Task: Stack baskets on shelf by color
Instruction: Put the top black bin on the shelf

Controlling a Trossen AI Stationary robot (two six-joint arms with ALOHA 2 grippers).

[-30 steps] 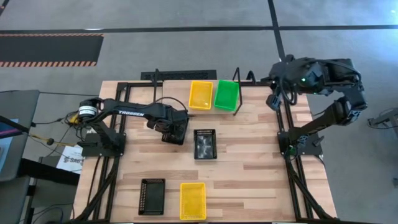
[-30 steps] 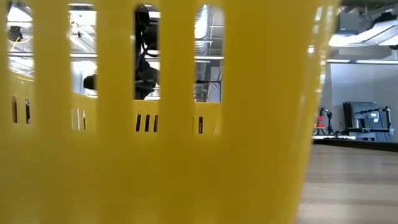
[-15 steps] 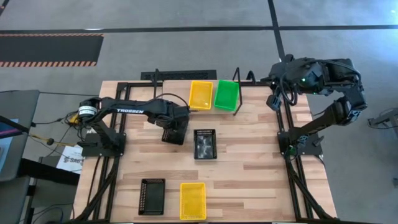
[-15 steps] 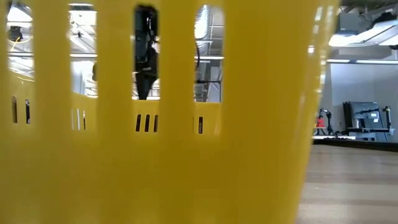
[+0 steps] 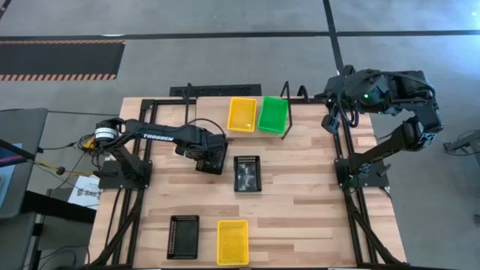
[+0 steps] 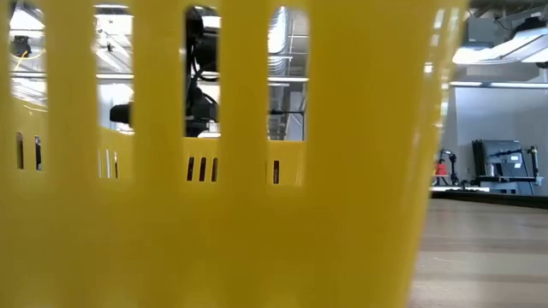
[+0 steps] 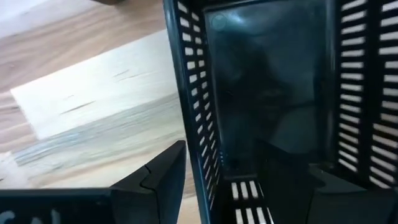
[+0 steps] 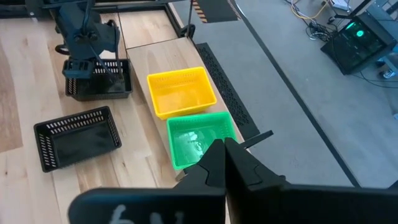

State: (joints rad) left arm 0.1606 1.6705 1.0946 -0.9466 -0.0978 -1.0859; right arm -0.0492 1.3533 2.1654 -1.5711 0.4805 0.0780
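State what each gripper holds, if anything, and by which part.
The left gripper straddles one side wall of a black basket; whether it grips cannot be told. The right gripper is shut, holding nothing.
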